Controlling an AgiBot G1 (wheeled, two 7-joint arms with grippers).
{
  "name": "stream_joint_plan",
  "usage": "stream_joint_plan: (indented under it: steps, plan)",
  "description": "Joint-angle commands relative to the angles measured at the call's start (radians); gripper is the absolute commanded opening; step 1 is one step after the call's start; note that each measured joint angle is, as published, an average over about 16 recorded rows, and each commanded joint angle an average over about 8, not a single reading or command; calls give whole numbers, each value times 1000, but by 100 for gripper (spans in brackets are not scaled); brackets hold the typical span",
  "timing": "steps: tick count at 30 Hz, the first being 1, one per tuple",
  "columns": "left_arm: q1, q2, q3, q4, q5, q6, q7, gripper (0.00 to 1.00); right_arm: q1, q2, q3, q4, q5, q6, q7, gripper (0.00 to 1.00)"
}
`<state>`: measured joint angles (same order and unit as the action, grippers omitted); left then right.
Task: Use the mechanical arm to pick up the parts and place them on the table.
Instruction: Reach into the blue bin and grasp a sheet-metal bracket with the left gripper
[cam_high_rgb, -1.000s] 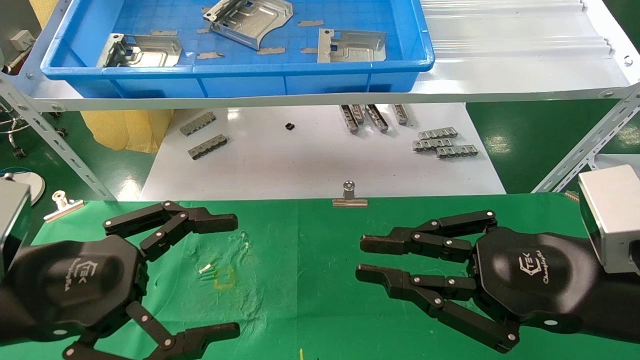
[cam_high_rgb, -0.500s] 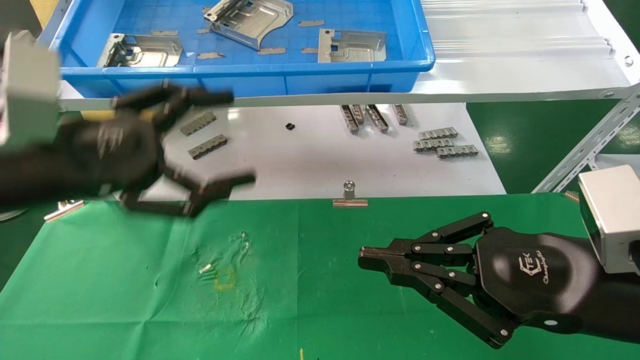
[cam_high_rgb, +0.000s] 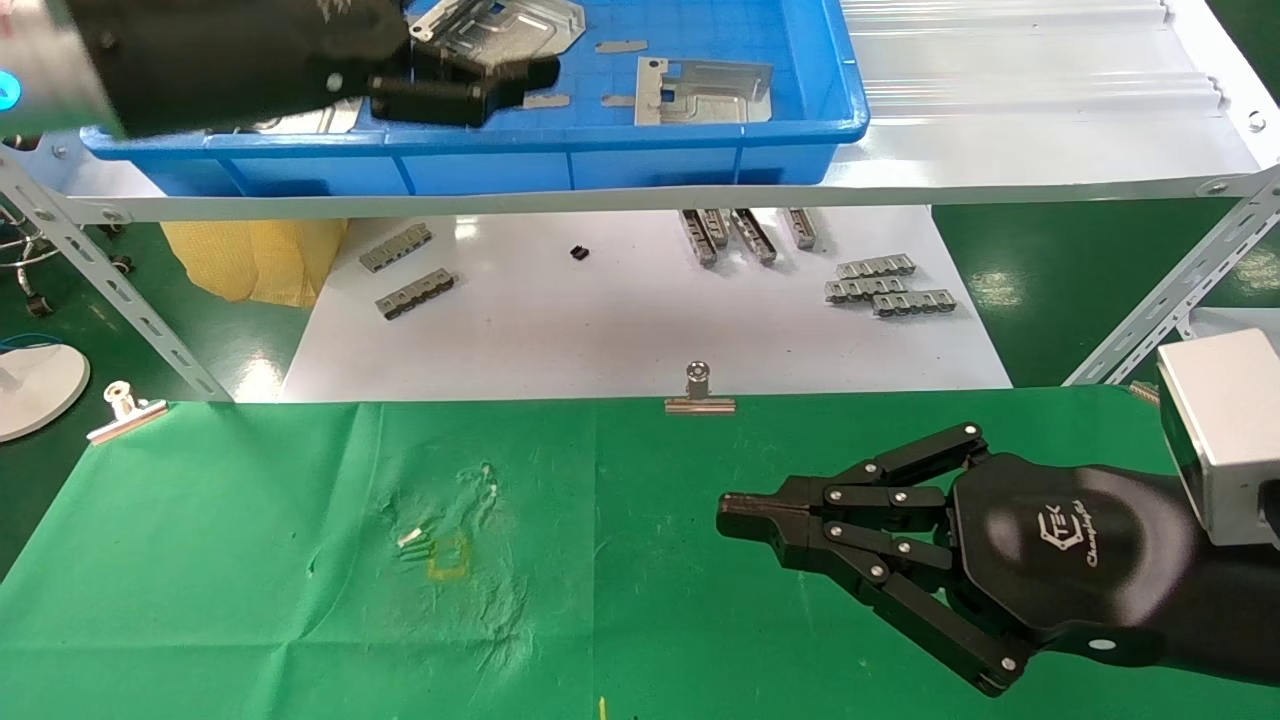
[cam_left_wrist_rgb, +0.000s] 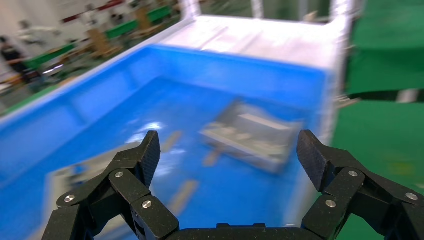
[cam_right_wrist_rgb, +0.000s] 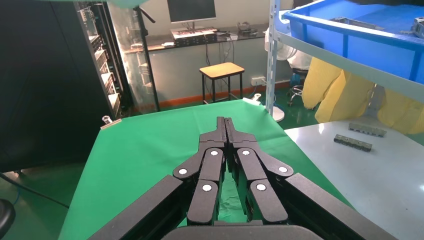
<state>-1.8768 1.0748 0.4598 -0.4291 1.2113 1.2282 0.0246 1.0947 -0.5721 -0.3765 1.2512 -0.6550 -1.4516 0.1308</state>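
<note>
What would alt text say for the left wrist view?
The left pincer, fingers spread wide open, hangs over a blue tray, lined up on a silver metal part lying inside it. Green cloth shows beyond the tray's edge.

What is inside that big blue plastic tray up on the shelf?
The blue plastic tray holds silver stamped metal plates: one at the right, one at the middle, plus small grey strips. The left claw, open, hangs over the tray and covers its left part.
</note>
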Motion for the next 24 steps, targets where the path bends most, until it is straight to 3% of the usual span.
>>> stream_joint_plan:
  steps: [1, 7, 8, 15, 16, 24]
  plan:
    - [-56, 37, 15, 87, 35, -37, 23, 100, 0, 0, 0, 0, 0, 0, 0, 0]
    - [-134, 138, 42, 263, 100, -251, 37, 100, 0, 0, 0, 0, 0, 0, 0, 0]
    - [-143, 153, 46, 285, 108, -279, 35, 95, 0, 0, 0, 0, 0, 0, 0, 0]
    - [-173, 228, 62, 401, 136, -412, -5, 7, 0, 0, 0, 0, 0, 0, 0, 0]
    - [-175, 233, 62, 410, 136, -424, -13, 0, 0, 0, 0, 0, 0, 0, 0, 0]
    - [-179, 243, 60, 433, 132, -439, -52, 0, 0, 0, 0, 0, 0, 0, 0, 0]
